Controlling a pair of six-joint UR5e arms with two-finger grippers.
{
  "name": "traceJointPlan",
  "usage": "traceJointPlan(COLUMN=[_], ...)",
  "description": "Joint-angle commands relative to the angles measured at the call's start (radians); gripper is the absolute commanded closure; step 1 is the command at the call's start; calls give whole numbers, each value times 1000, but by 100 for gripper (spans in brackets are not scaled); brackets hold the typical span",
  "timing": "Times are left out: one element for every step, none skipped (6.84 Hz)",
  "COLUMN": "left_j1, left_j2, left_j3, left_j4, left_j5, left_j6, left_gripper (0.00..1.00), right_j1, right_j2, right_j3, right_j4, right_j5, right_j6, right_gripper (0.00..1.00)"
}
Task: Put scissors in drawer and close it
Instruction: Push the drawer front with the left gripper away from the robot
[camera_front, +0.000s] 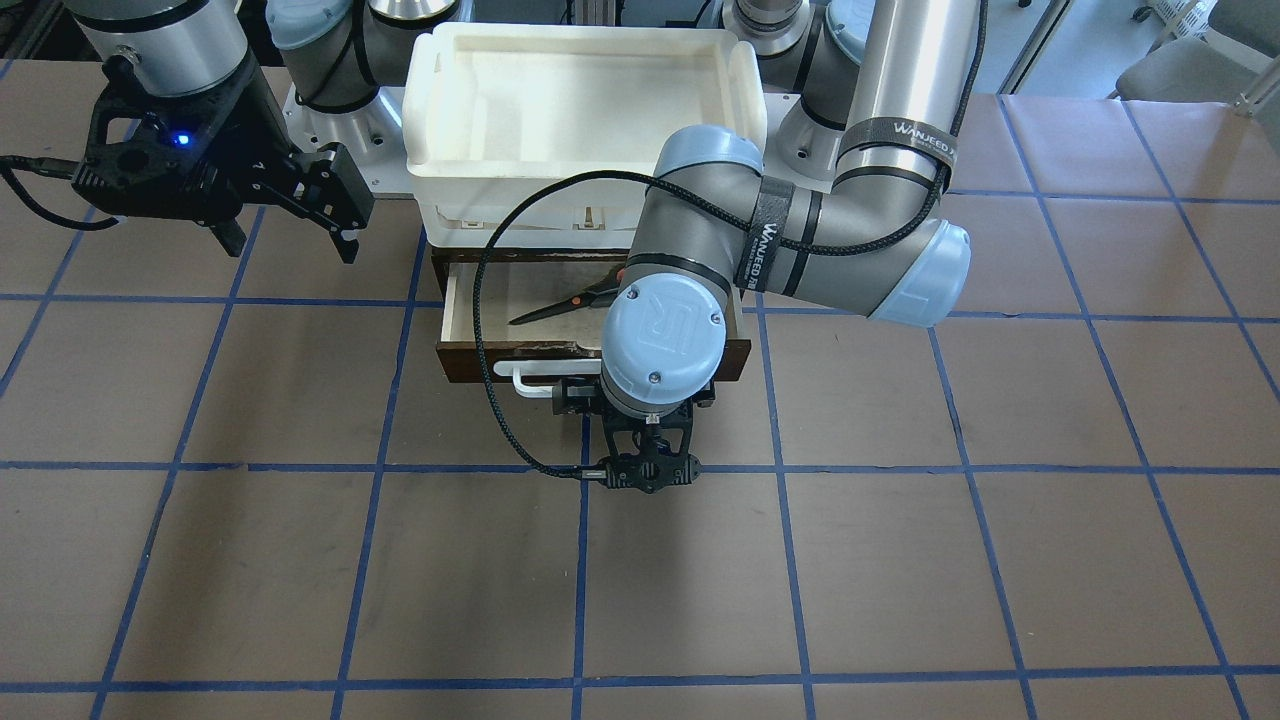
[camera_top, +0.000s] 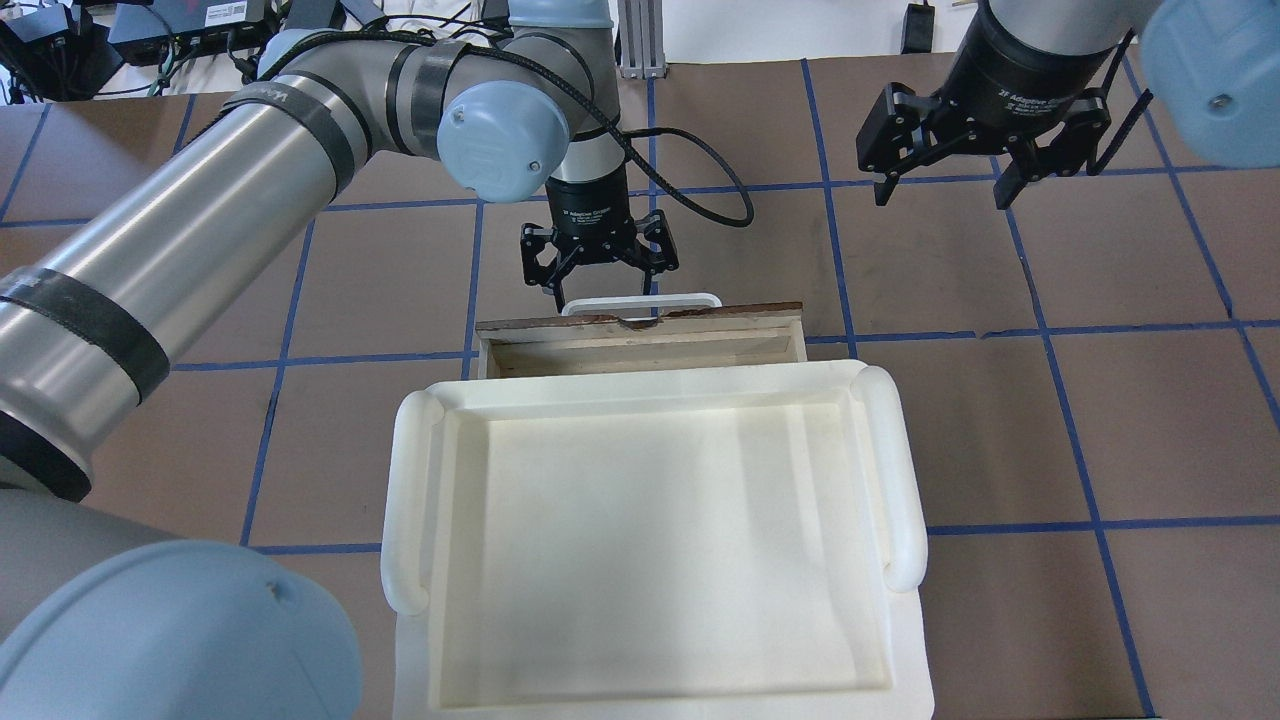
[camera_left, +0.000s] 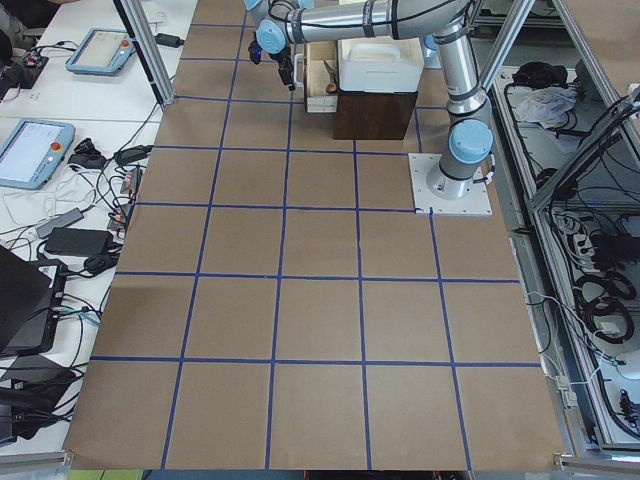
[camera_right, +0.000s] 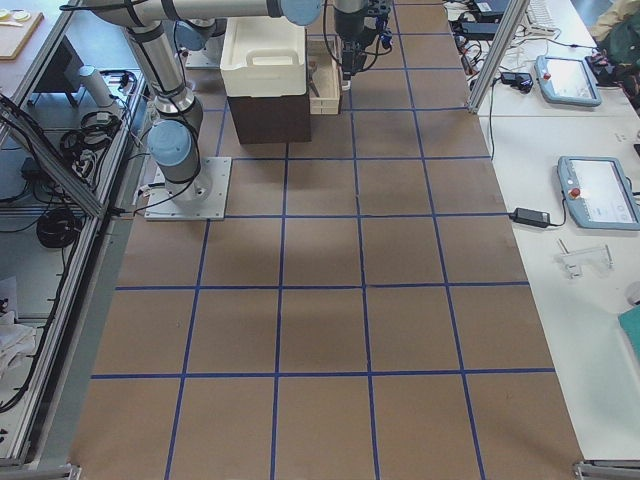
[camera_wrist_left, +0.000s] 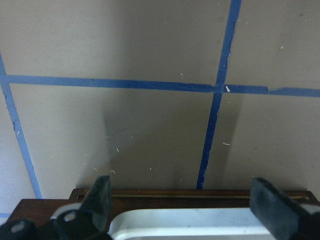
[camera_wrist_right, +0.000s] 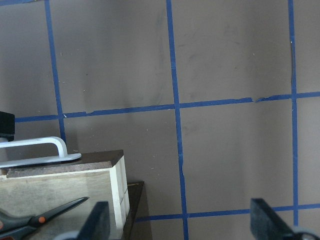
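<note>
- The drawer (camera_front: 455, 310) stands partly pulled out from a dark cabinet, on the side far from the robot's base. Its pale plywood floor is showing.
- The scissors (camera_front: 570, 305) lie flat inside the drawer. Their dark blades point toward the robot's right end of the drawer. In the front-facing view the handle loops are mostly hidden under the left arm's wrist.
- In the right wrist view the orange pivot dot shows and the blade tips reach near the drawer's end wall, though I cannot tell whether they touch it.
- The left gripper (camera_top: 600, 280) hangs at the far side of the drawer front, pointing down, with its jaws spread wide.
- The white bar handle (camera_top: 640, 300) lies between the left gripper's fingers (camera_wrist_left: 102, 192) in the left wrist view. I cannot tell whether either finger touches it, and nothing is gripped.
- The right gripper (camera_top: 940, 165) hovers over the table (camera_front: 900, 560), well apart from the drawer on the robot's right. Its jaws are wide open and hold nothing.
- A white plastic tray (camera_top: 410, 500) sits on top of the cabinet, near the robot's base, and overhangs the near part of the drawer.
- The drawer's brown front has a chipped top edge just behind the handle.
</note>
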Motion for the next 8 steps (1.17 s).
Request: traceJointPlan(left_j1=[0, -1, -3, -3, -3, -4, 3, 4], left_j2=[5, 7, 7, 11, 16, 13, 22, 24], left_j3=[-3, -9, -23, -41, -58, -63, -63, -63], left_j4=[-61, -91, -99, -104, -112, -131, -159, -167], left_j5=[-13, -13, -13, -16, -16, -22, -22, -22], left_j6=[1, 2, 2, 0, 0, -3, -3, -3], left_gripper=[0, 0, 0, 0, 0, 0, 0, 0], right_j1=[0, 0, 0, 0, 0, 0, 0, 0], right_j2=[0, 0, 0, 0, 1, 0, 0, 0], right_j3=[0, 0, 0, 0, 0, 2, 2, 2], right_j4=[0, 0, 0, 0, -2, 0, 0, 0], right_j5=[0, 0, 0, 0, 0, 0, -2, 0], right_j6=[1, 1, 1, 1, 1, 1, 0, 1], right_gripper=[0, 0, 0, 0, 0, 0, 0, 0])
